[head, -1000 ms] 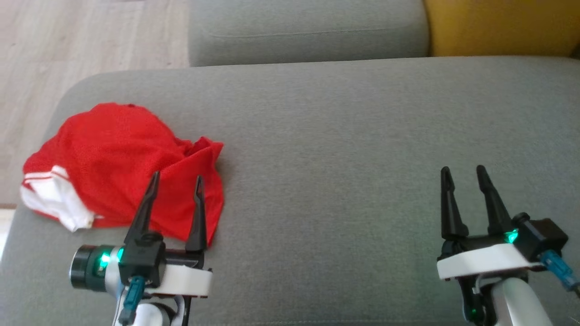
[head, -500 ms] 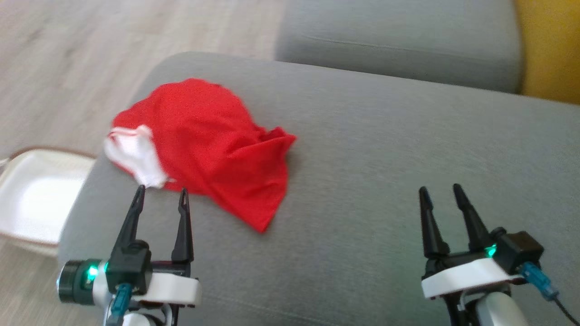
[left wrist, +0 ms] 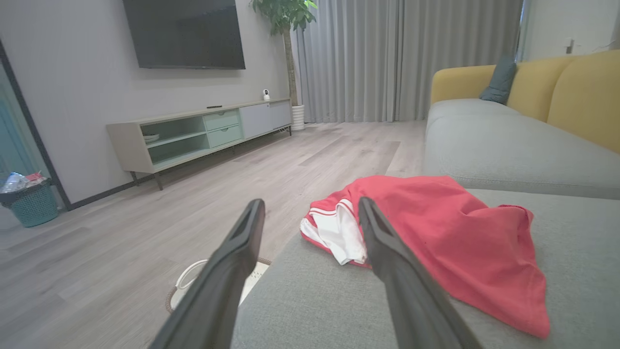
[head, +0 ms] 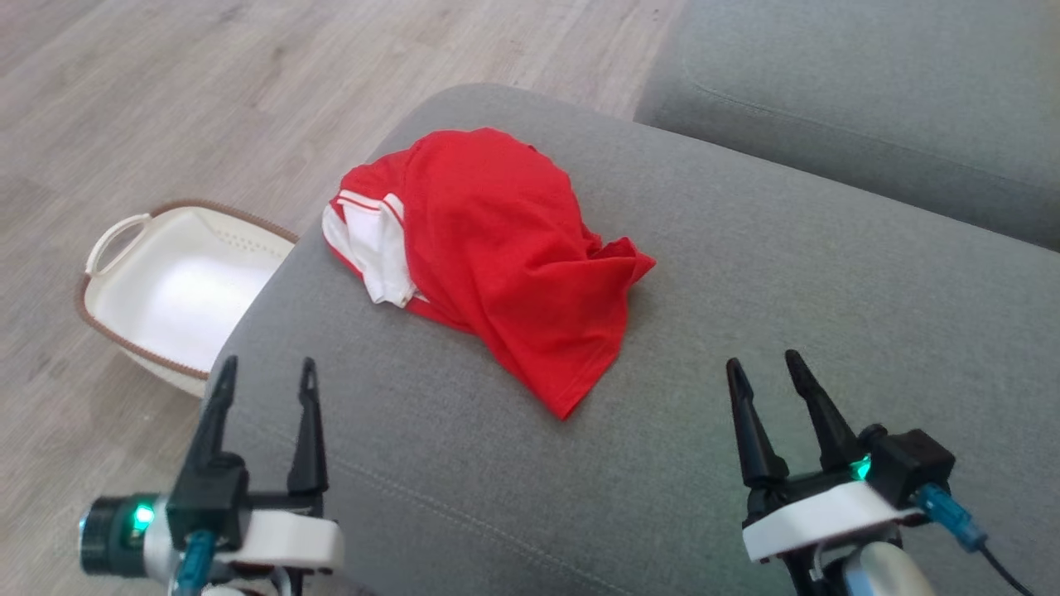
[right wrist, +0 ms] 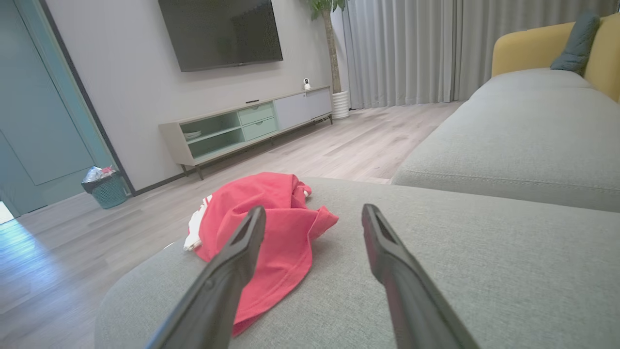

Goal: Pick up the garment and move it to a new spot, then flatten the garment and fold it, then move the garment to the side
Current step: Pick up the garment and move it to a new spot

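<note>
Garment lies crumpled on the sofa, its shape lost in folds. Sofa hides part of the basket. Left gripper and right gripper gape wide, empty.

One crumpled red-and-white cloth garment on one grey fabric sofa seat; one white, brown-rimmed plastic basket beside that seat.
</note>
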Tool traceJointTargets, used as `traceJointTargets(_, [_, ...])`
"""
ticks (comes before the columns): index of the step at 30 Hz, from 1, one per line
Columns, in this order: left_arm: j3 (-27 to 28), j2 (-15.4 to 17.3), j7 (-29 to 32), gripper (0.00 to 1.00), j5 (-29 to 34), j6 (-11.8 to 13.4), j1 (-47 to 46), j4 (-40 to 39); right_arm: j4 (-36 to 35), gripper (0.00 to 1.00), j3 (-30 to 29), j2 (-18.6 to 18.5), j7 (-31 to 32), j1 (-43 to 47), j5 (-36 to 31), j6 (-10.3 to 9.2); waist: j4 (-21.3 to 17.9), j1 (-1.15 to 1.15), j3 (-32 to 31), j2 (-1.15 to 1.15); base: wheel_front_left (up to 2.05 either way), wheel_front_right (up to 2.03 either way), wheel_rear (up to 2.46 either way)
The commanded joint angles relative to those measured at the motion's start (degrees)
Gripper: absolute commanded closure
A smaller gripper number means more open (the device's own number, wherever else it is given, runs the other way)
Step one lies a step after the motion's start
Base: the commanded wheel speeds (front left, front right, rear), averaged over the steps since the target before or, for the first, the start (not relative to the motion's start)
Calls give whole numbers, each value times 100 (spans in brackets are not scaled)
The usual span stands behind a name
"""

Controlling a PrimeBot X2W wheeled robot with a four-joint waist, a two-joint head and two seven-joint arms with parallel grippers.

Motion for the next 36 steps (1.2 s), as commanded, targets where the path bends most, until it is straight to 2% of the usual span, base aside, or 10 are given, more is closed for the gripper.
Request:
traceJointTargets(1, [251,35,-70,0,35,-12,-219,-196,-128,0,151,-46,-61,-207,33,-4,34,0,37,0,0,0,0])
traceJointTargets(11, [403,4,-70,0,32,-99,-235,-199,-91,0,131,-46,-61,-258,103,-4,-1,0,7,0,0,0,0])
traceJointTargets(19, [718,40,-70,0,-143,-264,-468,-162,-142,0,-47,-46,-61,-328,-104,-4,-307,0,347,0,0,0,0])
traceJointTargets(23, [1048,231,-70,0,-377,-626,-982,123,-188,0,-267,-46,-61,-472,-374,-4,-559,0,754,0,0,0,0])
traceJointTargets(26, [1185,471,-70,0,-542,-993,-1493,650,-226,0,-465,-46,-61,-582,-559,-4,-703,0,1039,0,0,0,0])
traceJointTargets(31, [1138,898,141,0,-761,-1570,-2562,1974,-305,0,-740,-46,-61,-789,-837,-4,-971,0,1520,0,0,0,0])
traceJointTargets(36, [828,1259,678,0,-1058,-1855,-3586,3185,-391,0,-867,-46,-58,-977,-993,-4,-1260,0,1908,0,0,0,0])
